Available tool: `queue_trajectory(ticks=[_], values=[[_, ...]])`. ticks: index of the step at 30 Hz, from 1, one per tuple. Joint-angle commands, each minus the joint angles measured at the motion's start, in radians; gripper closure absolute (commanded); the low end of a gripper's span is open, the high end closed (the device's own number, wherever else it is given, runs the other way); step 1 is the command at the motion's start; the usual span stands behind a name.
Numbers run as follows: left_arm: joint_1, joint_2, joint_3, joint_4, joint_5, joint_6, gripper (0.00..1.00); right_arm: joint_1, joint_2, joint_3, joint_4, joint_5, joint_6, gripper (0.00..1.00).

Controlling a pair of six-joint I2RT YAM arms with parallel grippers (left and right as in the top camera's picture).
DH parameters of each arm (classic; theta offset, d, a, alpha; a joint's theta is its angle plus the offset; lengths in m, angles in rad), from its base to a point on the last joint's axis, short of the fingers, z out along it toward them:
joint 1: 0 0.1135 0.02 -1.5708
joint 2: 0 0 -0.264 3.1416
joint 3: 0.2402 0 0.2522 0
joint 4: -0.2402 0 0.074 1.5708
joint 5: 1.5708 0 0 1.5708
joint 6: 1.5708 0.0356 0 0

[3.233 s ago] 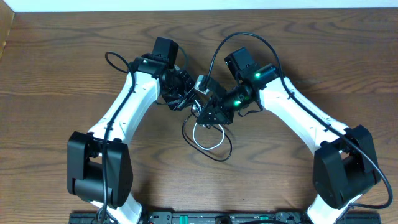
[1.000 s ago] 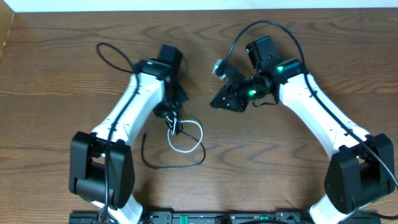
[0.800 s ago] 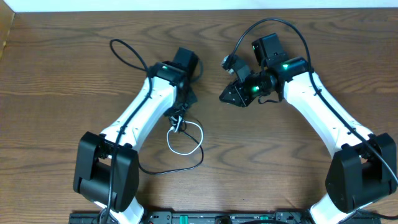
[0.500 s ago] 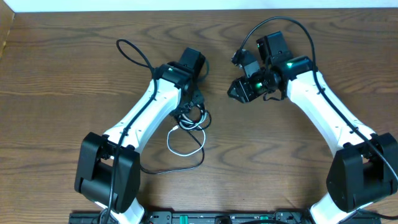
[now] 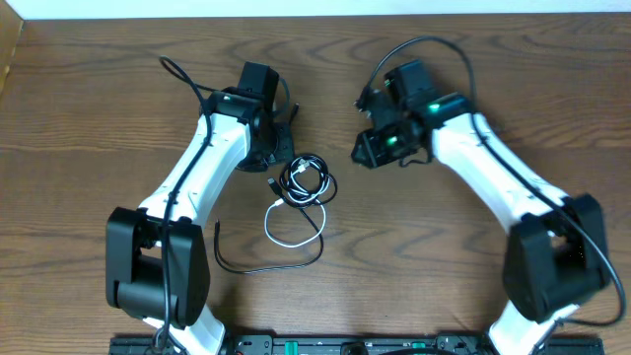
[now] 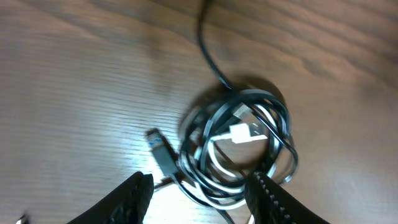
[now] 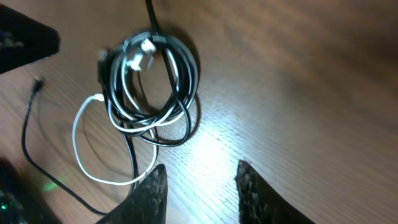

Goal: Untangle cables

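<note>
Checking on the cables (image 5: 308, 182): how far along are you? (Operator)

Not far, by my reading. Both my grippers are empty. The left gripper (image 6: 200, 193) has its fingers moderately apart with some of the cables showing between them. The right gripper (image 7: 200, 177) is the same, parted and holding nothing. (Robot)

Where is the tangle from where you sit? (Operator)

It lies on the counter between my two grippers, nearer the left one. The black cables (image 6: 239, 149) sit just ahead of the left gripper's fingertips, in a tight coil of several loops. A dark USB plug (image 6: 160, 148) sticks out at one side and a white plug (image 6: 244, 132) lies in the middle. From the right gripper the same coil is further ahead and off to my left. The white cable (image 7: 93, 146) leaves it in one wide loop and crosses a black strand on the way. (Robot)

So what is done, and what is left? (Operator)

One black tail trails clear of the coil, and the white loop is partly out. Nothing looks fully separated. I judge nearly all the work remains: take a plug end, draw each cord out of the coil, and lay them apart. I cannot tell how many black cords are wound in there. (Robot)
</note>
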Motion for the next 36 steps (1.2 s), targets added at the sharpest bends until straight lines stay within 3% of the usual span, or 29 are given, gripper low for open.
queue_trajectory(ticks=[1, 9, 14, 18, 24, 31, 36], values=[[0.002, 0.058, -0.013, -0.003, 0.098, 0.121, 0.48, 0.043, 0.062, -0.004, 0.016, -0.008, 0.047, 0.68], [0.002, 0.154, -0.014, 0.002, 0.098, 0.116, 0.48, 0.114, 0.14, -0.004, 0.029, 0.18, 0.141, 0.64], [0.002, 0.172, -0.014, 0.009, 0.095, 0.082, 0.48, 0.153, 0.198, -0.003, 0.046, 0.244, 0.158, 0.56], [0.001, 0.173, -0.03, 0.008, -0.052, -0.034, 0.54, 0.154, 0.2, 0.011, 0.038, 0.253, 0.151, 0.48], [-0.01, 0.187, -0.047, 0.072, 0.01, -0.064, 0.77, 0.14, 0.2, 0.011, 0.031, 0.262, 0.104, 0.46], [-0.06, 0.23, -0.047, 0.14, 0.05, -0.192, 0.78, 0.067, 0.2, 0.011, 0.001, 0.322, 0.068, 0.45], [-0.105, 0.25, -0.047, 0.203, 0.083, -0.214, 0.81, 0.022, 0.2, 0.011, -0.012, 0.262, 0.02, 0.44]])
